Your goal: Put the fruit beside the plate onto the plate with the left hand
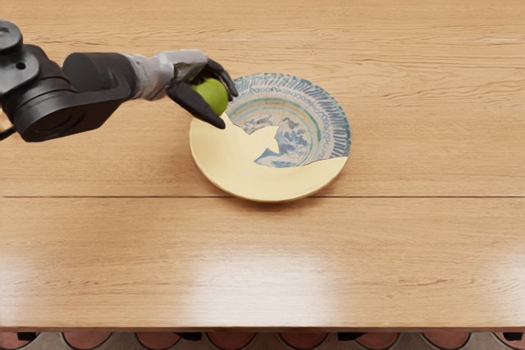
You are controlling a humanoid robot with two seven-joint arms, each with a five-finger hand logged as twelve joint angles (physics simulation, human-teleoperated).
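Observation:
A round green fruit [213, 95] is held in my left hand [206, 93], whose dark fingers are curled around it. The hand and fruit hover at the upper left rim of the plate [238, 171], which is cream yellow with a blue and white pattern across its upper right part. My left arm comes in from the picture's left edge. Whether the fruit touches the plate rim cannot be told. The right arm does not show.
The plate lies near the middle of a wide wooden table [262, 260]. An orange wall runs along the table's far edge.

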